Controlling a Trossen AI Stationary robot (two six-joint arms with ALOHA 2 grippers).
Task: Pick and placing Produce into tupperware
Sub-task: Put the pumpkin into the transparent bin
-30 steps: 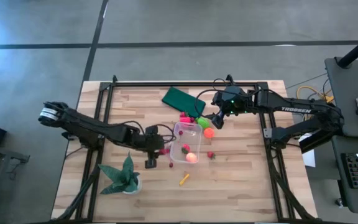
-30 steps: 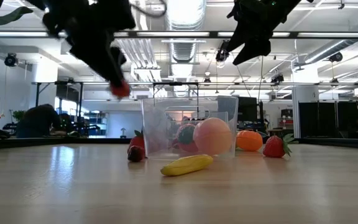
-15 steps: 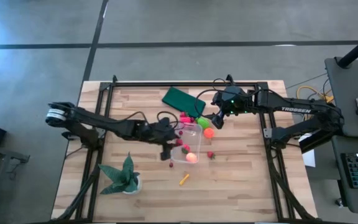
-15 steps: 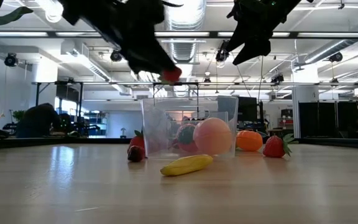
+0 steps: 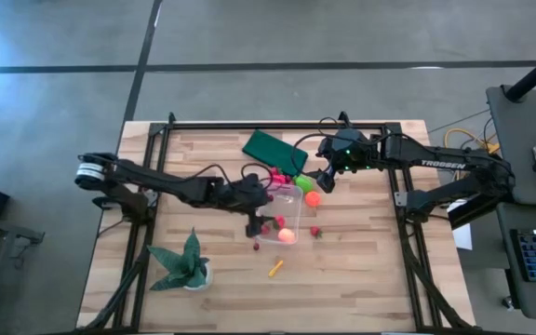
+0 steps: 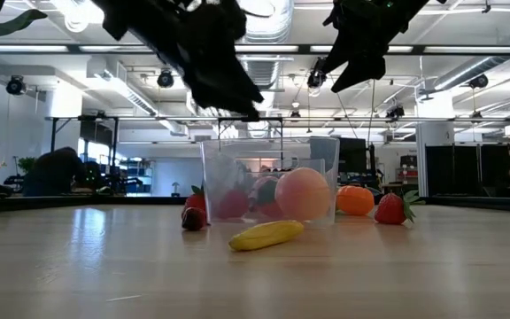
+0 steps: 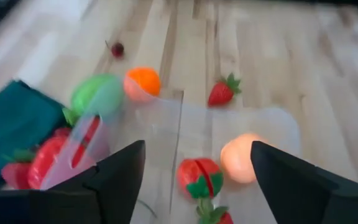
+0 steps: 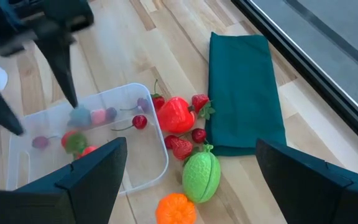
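Observation:
The clear tupperware (image 5: 280, 216) stands mid-table with a peach ball (image 6: 302, 195), a strawberry (image 7: 198, 177) and cherries (image 8: 139, 121) inside. My left gripper (image 7: 197, 149) hangs open above its left end with nothing between the fingers; a blurred red piece (image 6: 233, 204) shows low in the box. Loose produce lies around it: an orange ball (image 5: 313, 198), a lime-green piece (image 5: 303, 182), red pieces (image 8: 175, 116), a strawberry (image 5: 315, 232), a dark berry (image 6: 193, 218) and a yellow stick (image 5: 275, 268). My right gripper (image 5: 321, 179) hovers open above the green piece.
A flat dark green rectangle (image 5: 274, 151) lies behind the tupperware. A spiky green potted plant (image 5: 186, 263) stands at the near left. Bare wooden tabletop (image 5: 361, 279) lies to the near right.
My left gripper has gone toward the table's right, carrying a small red piece from beside the tupperware to above its left end, and tipped up a little. It has then opened and let go; the red piece has fallen into the tupperware.

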